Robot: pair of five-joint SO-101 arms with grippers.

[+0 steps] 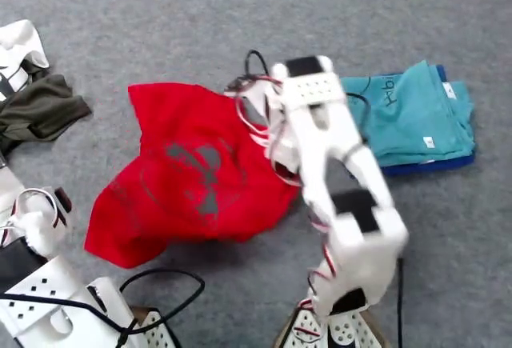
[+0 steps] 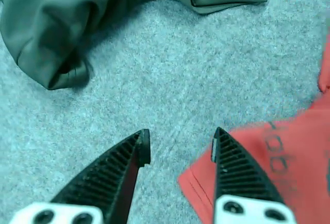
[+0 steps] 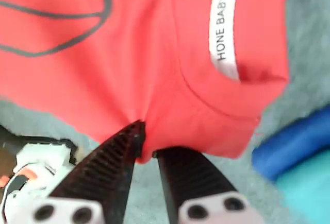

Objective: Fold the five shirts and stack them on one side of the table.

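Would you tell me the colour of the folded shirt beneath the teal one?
Dark blue folded shirt; clearest in the high view.

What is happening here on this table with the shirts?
The right tool is shut on an edge of the red shirt near its collar. The shirt lies crumpled mid-table and is not yet folded. The left tool hangs open over the table by another edge of that shirt. A teal shirt lies folded on a blue shirt at one side. A dark green shirt and a white shirt lie unfolded at the other.
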